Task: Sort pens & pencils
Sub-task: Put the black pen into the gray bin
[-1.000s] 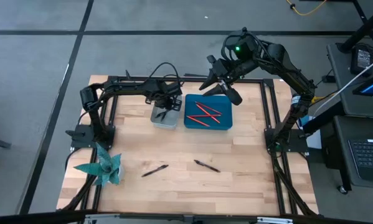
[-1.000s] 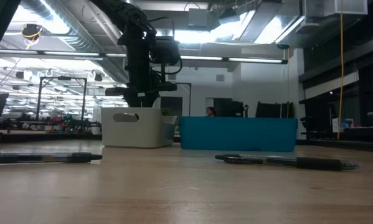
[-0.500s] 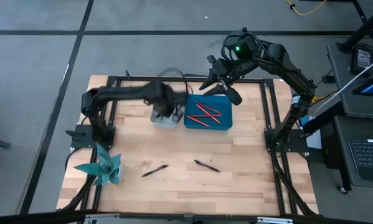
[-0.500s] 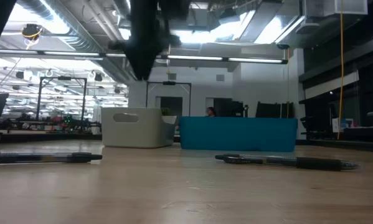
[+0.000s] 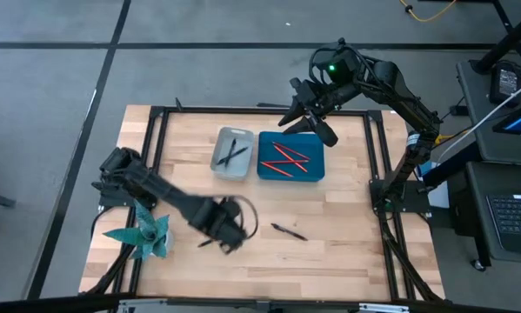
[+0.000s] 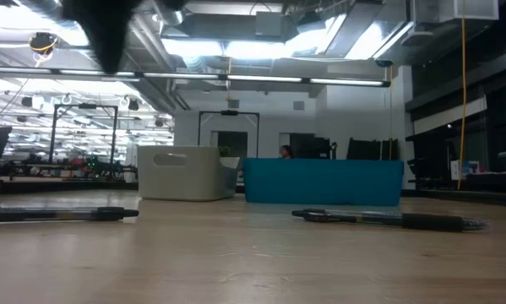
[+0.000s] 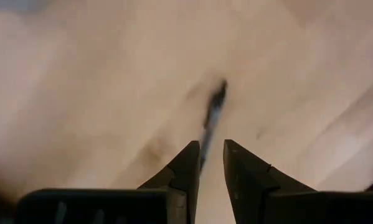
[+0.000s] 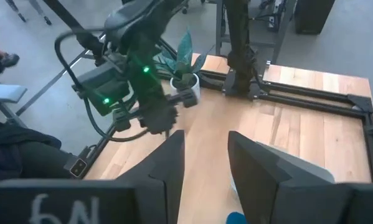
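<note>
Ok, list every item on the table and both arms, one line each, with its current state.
Left gripper: low over the near-left pen, jaws slightly apart, empty.
Right gripper: raised behind the blue bin, jaws open, empty.
White bin: holds two dark pens.
Blue bin: holds red pencils.
Near-left pen: lying loose.
Right pen: lying loose.
Paper plant: standing at the left edge.

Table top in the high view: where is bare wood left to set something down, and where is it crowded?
Bare: the wood right of the blue bin, and the strip between the bins and the loose pens. Crowded: the front left, where the left gripper hangs over one pen near the plant; another pen lies front centre.
</note>
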### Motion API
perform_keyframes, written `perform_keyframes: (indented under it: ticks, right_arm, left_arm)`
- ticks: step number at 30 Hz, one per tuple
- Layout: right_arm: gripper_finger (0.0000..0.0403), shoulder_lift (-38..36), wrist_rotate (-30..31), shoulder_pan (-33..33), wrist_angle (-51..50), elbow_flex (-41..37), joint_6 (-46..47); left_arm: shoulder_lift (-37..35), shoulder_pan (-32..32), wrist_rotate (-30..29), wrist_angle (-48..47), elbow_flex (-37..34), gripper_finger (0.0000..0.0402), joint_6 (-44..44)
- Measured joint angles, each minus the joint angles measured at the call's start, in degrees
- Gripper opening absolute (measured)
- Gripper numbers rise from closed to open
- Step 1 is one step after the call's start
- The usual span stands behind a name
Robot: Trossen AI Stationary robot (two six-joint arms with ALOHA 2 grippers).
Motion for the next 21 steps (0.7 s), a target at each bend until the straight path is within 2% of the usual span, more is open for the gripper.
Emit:
perform_keyframes:
  ticks: [4,10,16,21]
  right_arm:
    - [0.0124,0.0,0.0,0.0,0.4,0.0,1.8]
    - [0.0124,0.0,0.0,0.0,0.9,0.0,2.2]
    - [0.0124,0.0,0.0,0.0,2.5,0.0,2.2]
    - [0.0124,0.0,0.3,0.0,4.4,0.0,2.2]
  left_arm:
    - [0.0,-3.3,0.5,7.7,-7.0,0.0066,-1.0]
    - [0.0,-3.5,4.1,12.5,-15.3,0.0066,-0.4]
    - [0.0,-2.2,4.6,17.5,-19.2,0.0067,3.6]
    - [0.0,-2.0,4.7,20.5,-19.6,0.0067,4.5]
